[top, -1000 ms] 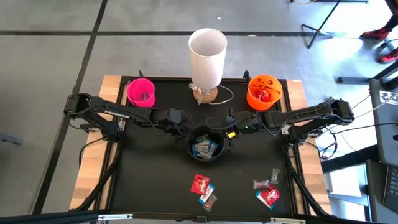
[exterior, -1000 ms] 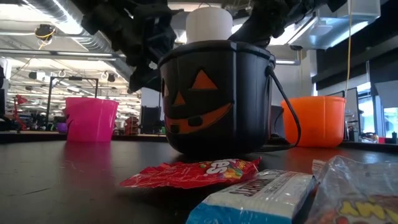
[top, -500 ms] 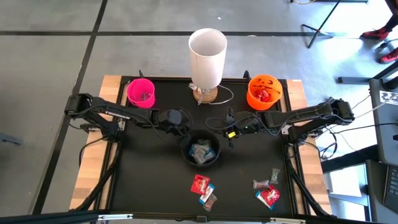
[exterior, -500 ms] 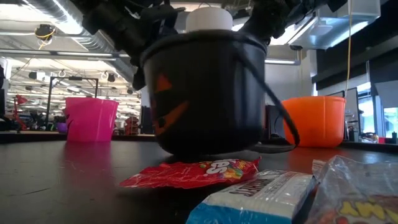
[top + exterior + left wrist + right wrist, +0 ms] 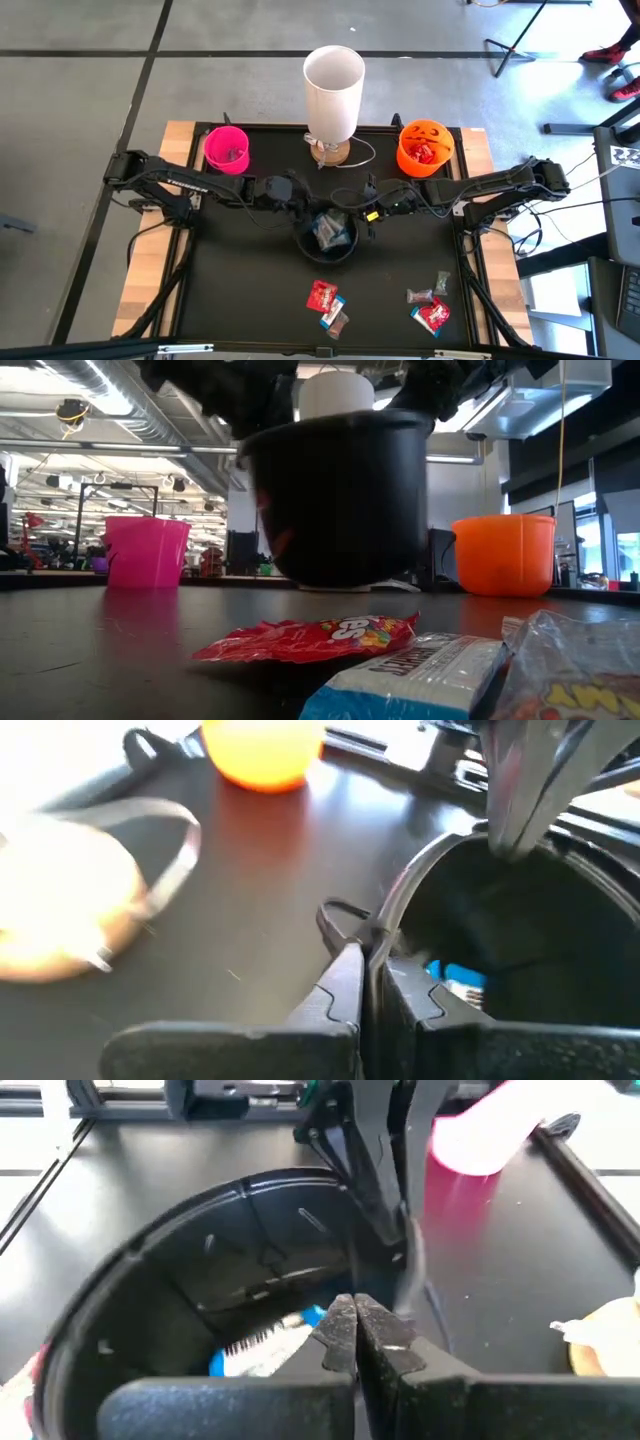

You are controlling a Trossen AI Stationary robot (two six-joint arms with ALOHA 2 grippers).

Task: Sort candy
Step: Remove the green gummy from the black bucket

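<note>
A black pumpkin bucket (image 5: 325, 236) hangs at the table's middle with blue-and-white candy (image 5: 326, 231) inside. My left gripper (image 5: 303, 216) is shut on its rim from the left, and my right gripper (image 5: 352, 217) is shut on nothing, beside its rim. More candy lies on the table toward the near edge: a red packet (image 5: 321, 294) with a blue-and-white bar (image 5: 420, 675) beside it, and a small group (image 5: 431, 306) at the near right. My left gripper pinches the bucket's rim (image 5: 392, 916) on its left side, one finger (image 5: 344, 982) outside the wall and one (image 5: 412, 992) inside, slanting down from the table's left. The bucket hangs upright, its bottom (image 5: 335, 578) a little above the table. My right gripper is shut and empty near the rim's right side (image 5: 398, 1285), coming from the table's right and slanting down. The bucket hangs upright from my left gripper.
A pink cup (image 5: 227, 148) stands at the far left and an orange pumpkin bucket (image 5: 424, 147) with red packets at the far right. Between them a tall white cylinder (image 5: 333, 82) stands on a wooden base with a cable loop (image 5: 362, 156).
My left gripper has shut on the black bucket's left rim. The bucket has since risen a little off the table and turned about, so its orange face has swung out of the low view. The right gripper has stayed shut and empty.
</note>
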